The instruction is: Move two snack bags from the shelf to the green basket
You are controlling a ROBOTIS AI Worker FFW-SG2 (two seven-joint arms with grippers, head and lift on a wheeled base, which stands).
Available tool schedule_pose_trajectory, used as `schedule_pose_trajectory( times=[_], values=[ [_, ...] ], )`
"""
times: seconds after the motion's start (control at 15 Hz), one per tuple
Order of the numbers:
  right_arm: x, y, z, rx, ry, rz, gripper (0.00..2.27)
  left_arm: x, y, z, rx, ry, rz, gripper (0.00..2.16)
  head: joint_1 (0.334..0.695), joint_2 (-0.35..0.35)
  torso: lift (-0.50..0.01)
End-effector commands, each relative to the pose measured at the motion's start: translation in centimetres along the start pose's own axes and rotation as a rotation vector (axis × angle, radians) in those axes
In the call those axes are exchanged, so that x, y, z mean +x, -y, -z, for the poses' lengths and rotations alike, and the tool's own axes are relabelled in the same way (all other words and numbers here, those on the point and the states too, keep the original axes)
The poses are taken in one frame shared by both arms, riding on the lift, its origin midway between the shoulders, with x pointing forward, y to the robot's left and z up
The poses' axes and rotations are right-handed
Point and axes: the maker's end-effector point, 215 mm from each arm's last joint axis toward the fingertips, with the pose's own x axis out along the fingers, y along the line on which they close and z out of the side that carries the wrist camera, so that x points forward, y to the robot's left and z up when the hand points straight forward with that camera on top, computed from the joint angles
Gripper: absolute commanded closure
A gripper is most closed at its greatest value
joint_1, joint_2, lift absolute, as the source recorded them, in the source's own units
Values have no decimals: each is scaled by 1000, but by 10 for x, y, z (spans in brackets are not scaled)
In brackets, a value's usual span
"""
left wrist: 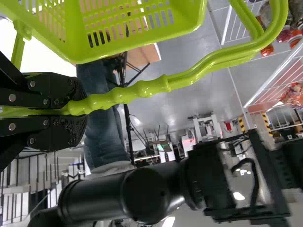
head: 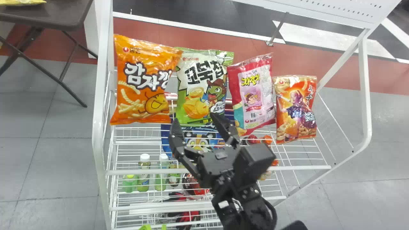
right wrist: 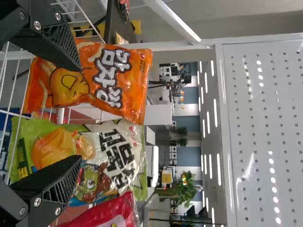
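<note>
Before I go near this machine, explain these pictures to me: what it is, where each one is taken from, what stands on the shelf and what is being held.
This is a robot with two black arms. The head view looks forward and down from its head; each wrist view looks out from one arm's wrist, the left one upside down and the right one turned on its side.

On the white wire shelf, four snack bags stand in a row: an orange bag, a green bag, a red and pink bag and a smaller orange-red bag.

The left gripper is closed on the handle of the green basket. The right gripper is open and holds nothing, by the green bag.
</note>
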Motion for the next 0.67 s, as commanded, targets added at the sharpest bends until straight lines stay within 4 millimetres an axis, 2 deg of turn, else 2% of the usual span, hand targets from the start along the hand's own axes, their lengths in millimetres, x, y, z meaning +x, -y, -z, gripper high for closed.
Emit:
schedule_pose_trajectory(
  times=[0.0, 0.13, 0.27, 0.6],
  values=[
    [27, -6, 14, -13, -47, -17, 171, 0, -3, 1, -5, -1, -7, 2088, 695, -350, -17],
    [52, -4, 22, -18, -66, -16, 171, -1, -6, 0, -9, -1, -12, 2088, 695, -347, -17],
    [71, -4, 26, -1, -77, -17, 171, -1, -9, -2, -9, -1, -17, 2088, 695, -306, -17],
    [99, -28, 30, 12, -100, -51, 171, -1, -14, -5, -14, 0, -17, 2088, 695, -241, -17]
  ],
)
